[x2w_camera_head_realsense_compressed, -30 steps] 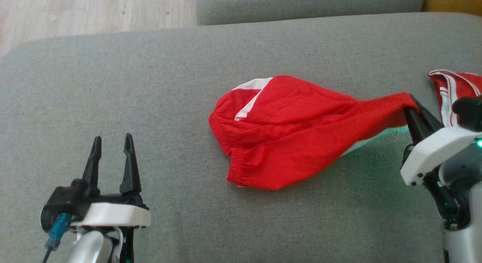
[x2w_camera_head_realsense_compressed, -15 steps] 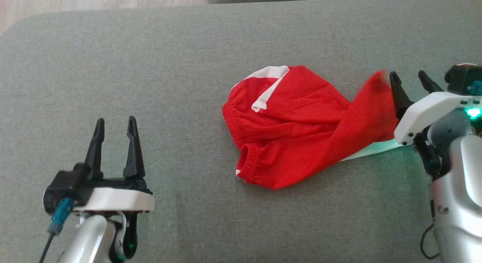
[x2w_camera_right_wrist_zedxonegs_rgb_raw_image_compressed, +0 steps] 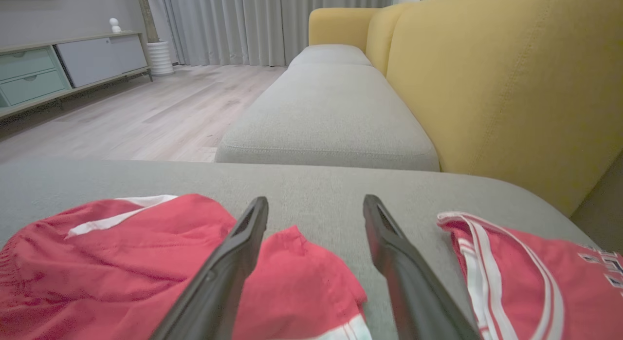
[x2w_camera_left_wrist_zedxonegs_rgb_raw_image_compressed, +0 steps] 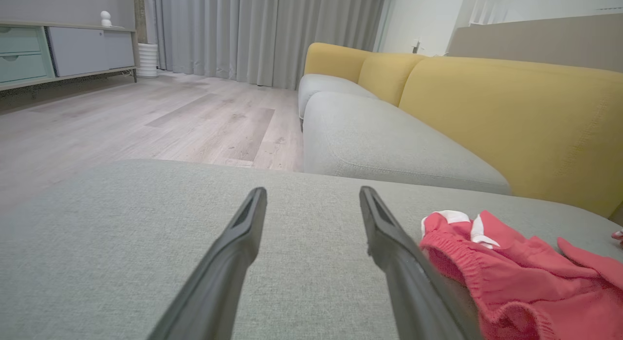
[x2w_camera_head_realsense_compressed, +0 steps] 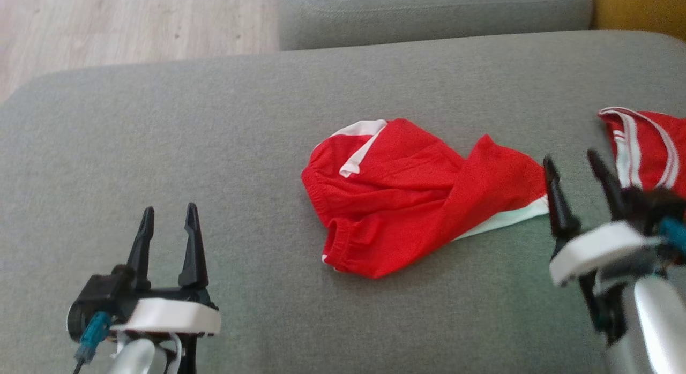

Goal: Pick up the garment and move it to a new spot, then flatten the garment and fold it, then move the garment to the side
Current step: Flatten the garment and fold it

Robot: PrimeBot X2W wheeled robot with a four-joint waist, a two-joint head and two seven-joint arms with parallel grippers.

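Cushion: grey sofa seat (x2w_camera_head_realsense_compressed: 161,149), serving as the work surface.
Garment: red shorts (x2w_camera_head_realsense_compressed: 407,202) lie rumpled mid-cushion, one leg doubled over, seemingly laid here for flattening.
Second garment: red, white-striped piece (x2w_camera_head_realsense_compressed: 648,154) at the far right, apart.
Right claw (x2w_camera_head_realsense_compressed: 569,156): jaws wide, empty, just beside the shorts' right hem.
Left claw (x2w_camera_head_realsense_compressed: 169,208): wide open, empty, well to the shorts' left, likely waiting.

Bare grey cushion (x2w_camera_head_realsense_compressed: 161,122) left of red shorts (x2w_camera_head_realsense_compressed: 407,197), striped garment (x2w_camera_head_realsense_compressed: 646,149) crowding right edge

Grey curtains (x2w_camera_left_wrist_zedxonegs_rgb_raw_image_compressed: 272,33), pale wood floor (x2w_camera_left_wrist_zedxonegs_rgb_raw_image_compressed: 146,111), yellow sofa (x2w_camera_left_wrist_zedxonegs_rgb_raw_image_compressed: 511,116) (grey seats (x2w_camera_left_wrist_zedxonegs_rgb_raw_image_compressed: 379,145))
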